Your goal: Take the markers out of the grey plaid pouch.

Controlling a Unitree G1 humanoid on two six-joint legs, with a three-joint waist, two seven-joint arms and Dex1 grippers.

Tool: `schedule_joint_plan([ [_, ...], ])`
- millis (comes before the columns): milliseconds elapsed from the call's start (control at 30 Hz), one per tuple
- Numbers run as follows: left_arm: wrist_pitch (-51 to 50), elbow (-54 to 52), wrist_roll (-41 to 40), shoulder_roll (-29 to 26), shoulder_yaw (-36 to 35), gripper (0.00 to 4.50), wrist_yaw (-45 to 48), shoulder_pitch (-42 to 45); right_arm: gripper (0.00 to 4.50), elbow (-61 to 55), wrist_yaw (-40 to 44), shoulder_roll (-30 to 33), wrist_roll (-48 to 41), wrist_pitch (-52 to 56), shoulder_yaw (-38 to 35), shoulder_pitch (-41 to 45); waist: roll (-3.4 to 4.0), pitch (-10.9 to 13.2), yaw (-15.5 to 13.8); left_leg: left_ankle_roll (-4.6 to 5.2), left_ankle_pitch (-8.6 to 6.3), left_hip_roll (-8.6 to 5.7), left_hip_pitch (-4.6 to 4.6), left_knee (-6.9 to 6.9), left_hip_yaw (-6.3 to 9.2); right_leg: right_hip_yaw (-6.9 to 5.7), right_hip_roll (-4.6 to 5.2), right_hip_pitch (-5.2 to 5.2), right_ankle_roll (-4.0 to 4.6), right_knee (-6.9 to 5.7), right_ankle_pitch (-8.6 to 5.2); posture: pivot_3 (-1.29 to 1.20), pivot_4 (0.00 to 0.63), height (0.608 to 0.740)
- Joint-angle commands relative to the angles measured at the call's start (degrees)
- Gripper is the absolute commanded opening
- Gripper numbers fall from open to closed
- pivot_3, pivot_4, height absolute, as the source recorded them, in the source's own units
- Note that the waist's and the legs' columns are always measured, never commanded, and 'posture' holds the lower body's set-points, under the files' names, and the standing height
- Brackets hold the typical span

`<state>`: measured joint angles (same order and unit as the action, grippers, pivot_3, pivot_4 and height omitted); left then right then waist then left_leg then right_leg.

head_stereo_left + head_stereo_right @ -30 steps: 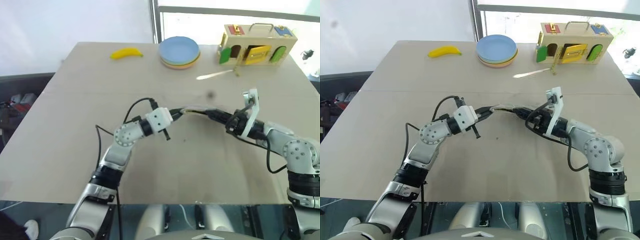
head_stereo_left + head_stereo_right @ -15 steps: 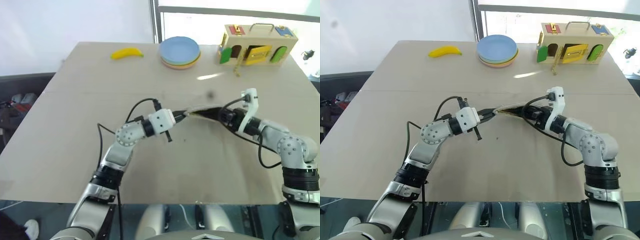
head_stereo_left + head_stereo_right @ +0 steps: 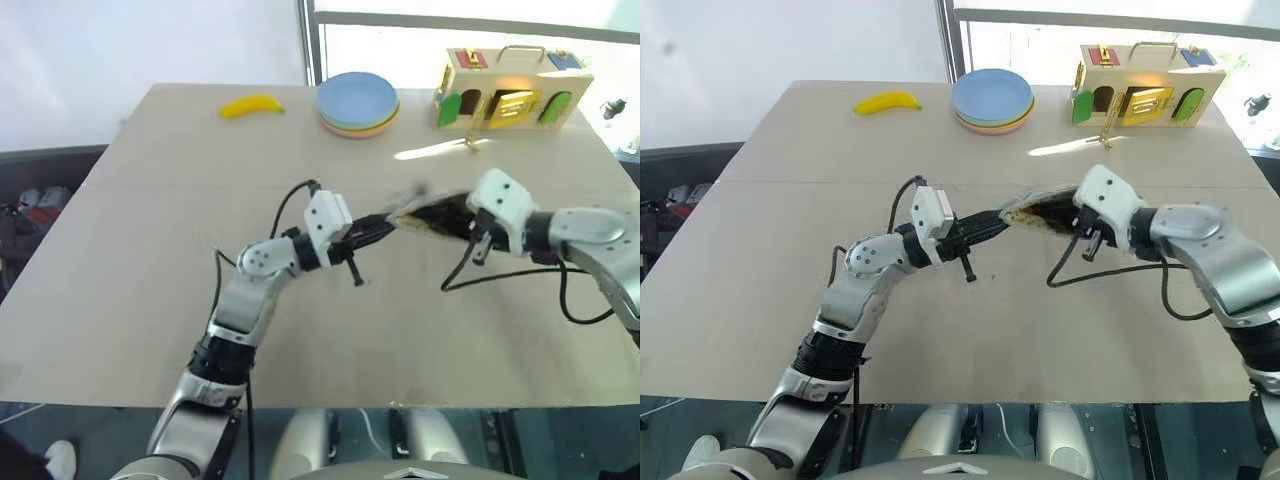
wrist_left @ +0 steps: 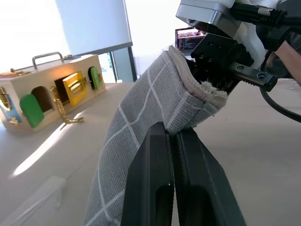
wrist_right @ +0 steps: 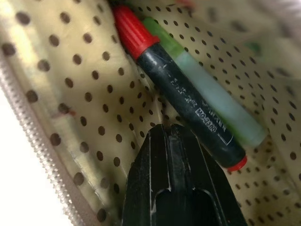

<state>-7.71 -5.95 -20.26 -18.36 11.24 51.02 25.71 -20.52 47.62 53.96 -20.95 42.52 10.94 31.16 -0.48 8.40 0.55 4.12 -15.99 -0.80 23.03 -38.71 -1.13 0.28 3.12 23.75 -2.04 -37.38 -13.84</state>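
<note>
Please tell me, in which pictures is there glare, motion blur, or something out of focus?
Left eye view: a bright sunlight streak on the table beside the wooden box; the grey plaid pouch is smeared by motion. Left wrist view: the window behind is overexposed. Right wrist view: the right tool is soft, while the markers inside are fairly sharp.

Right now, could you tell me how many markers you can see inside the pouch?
2: a dark marker with red ends and a green marker, side by side inside the pouch; more may be hidden.
</note>
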Motion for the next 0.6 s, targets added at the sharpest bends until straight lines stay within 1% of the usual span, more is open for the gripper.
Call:
schedule_joint_plan([
  [33,-5.9,-6.1,-5.6,-0.2,-0.5,0.00,0.9,-1.8,0.02,-3.8,5.2,4.4,0.9,0.9,0.4,2.0,0.00,0.0,-0.1,0.00,0.00,0.00,0.00,-0.01,-0.01,0.01,0.01,0.00,0.00,0.00,0.00,0.00,0.150,0.740],
  [67,-8.0,-6.8,-6.9,-0.2,-0.6,0.00,0.8,-2.3,0.02,-4.0,6.2,5.2,1.5,0.7,0.8,2.4,0.00,0.0,0.0,0.00,0.00,-0.01,0.00,-0.02,-0.01,0.01,0.02,-0.01,0.00,0.02,0.00,0.00,0.150,0.740],
  [133,-11.8,-7.9,-9.3,-0.4,-0.9,0.00,1.0,-3.6,0.55,-4.5,8.5,6.7,2.4,0.7,2.0,3.8,-0.01,0.0,-0.1,0.01,-0.01,0.00,0.00,-0.03,0.01,0.00,0.03,-0.03,0.00,0.05,0.00,0.00,0.150,0.740],
  [167,-13.0,-8.0,-10.0,-0.5,-0.9,0.00,1.0,-4.2,0.88,-4.7,9.9,7.6,3.4,0.2,3.0,4.5,-0.01,0.0,0.0,0.01,-0.01,0.00,-0.01,-0.04,0.01,0.01,0.03,-0.03,0.00,0.04,0.00,0.00,0.150,0.740],
  [300,-19.0,-7.3,-14.3,0.5,-2.5,0.00,-0.7,-5.7,2.76,-5.0,16.0,9.4,6.8,-2.7,7.6,6.6,-0.01,0.0,0.0,0.00,0.00,0.01,-0.03,-0.04,0.03,-0.01,0.02,-0.04,0.01,0.03,-0.01,0.00,0.150,0.740],
  [333,-20.0,-7.1,-15.1,0.7,-3.0,0.00,-1.0,-5.8,3.35,-4.8,16.7,9.1,7.3,-3.1,8.3,7.0,-0.01,0.0,0.0,-0.01,0.00,0.01,-0.03,-0.04,0.03,-0.01,0.02,-0.03,0.01,0.03,-0.01,0.00,0.150,0.740],
  [433,-21.1,-6.6,-15.0,0.7,-3.2,0.00,-1.1,-6.0,4.48,-3.7,19.2,8.5,9.9,-5.1,10.5,8.7,-0.01,0.0,-0.1,-0.06,0.03,0.01,-0.02,-0.06,0.02,0.00,0.03,-0.03,0.01,0.02,-0.01,0.00,0.150,0.740],
  [600,-19.9,-6.0,-12.9,0.0,-1.7,0.00,0.4,-7.5,4.48,0.3,23.0,7.4,15.9,-9.9,14.8,10.9,-0.01,0.0,-0.1,-0.20,0.10,0.01,-0.02,-0.06,0.02,0.00,0.04,-0.04,0.02,0.04,-0.01,0.00,0.150,0.740],
])
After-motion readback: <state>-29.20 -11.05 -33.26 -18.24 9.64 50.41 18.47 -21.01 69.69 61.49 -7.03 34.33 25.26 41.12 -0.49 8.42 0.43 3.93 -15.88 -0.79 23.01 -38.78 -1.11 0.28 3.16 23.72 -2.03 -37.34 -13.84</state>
